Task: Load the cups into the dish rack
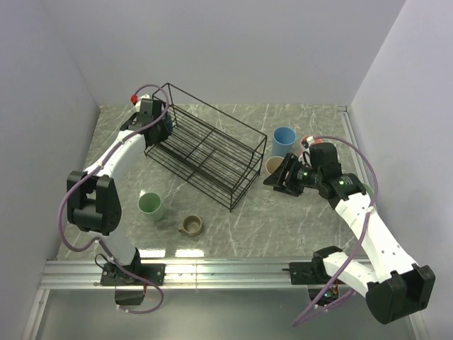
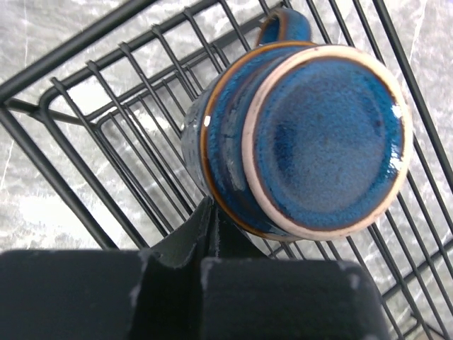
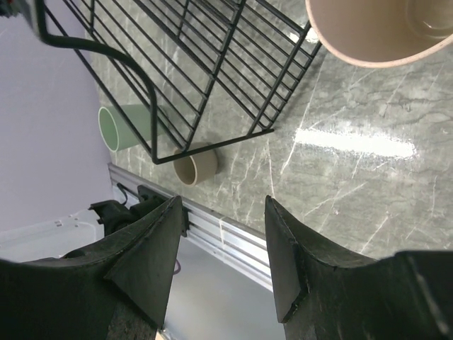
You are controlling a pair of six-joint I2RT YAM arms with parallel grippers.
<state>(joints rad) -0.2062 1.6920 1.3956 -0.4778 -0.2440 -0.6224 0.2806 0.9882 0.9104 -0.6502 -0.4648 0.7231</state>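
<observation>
The black wire dish rack [image 1: 205, 149] stands slanted in the middle of the table. My left gripper [image 1: 161, 129] is at its far left end, shut on the dark navy mug [image 1: 168, 127]. In the left wrist view the navy mug [image 2: 318, 134] is turned base toward the camera over the rack's grid [image 2: 127, 142], and my left gripper [image 2: 209, 209] has its jaws pressed close together at the mug's lower edge. My right gripper [image 1: 281, 180] is open and empty beside a beige cup [image 1: 274, 165]. That cup shows in the right wrist view [image 3: 368, 35], beyond the gripper [image 3: 225, 205].
A blue cup [image 1: 284, 140] and a partly hidden salmon-pink cup [image 1: 306, 141] stand behind the right gripper. A pale-green tumbler [image 1: 151, 205] [image 3: 127, 126] and a tan handled mug [image 1: 190, 225] [image 3: 196, 164] sit in front of the rack. A metal rail [image 1: 226, 273] runs along the near edge.
</observation>
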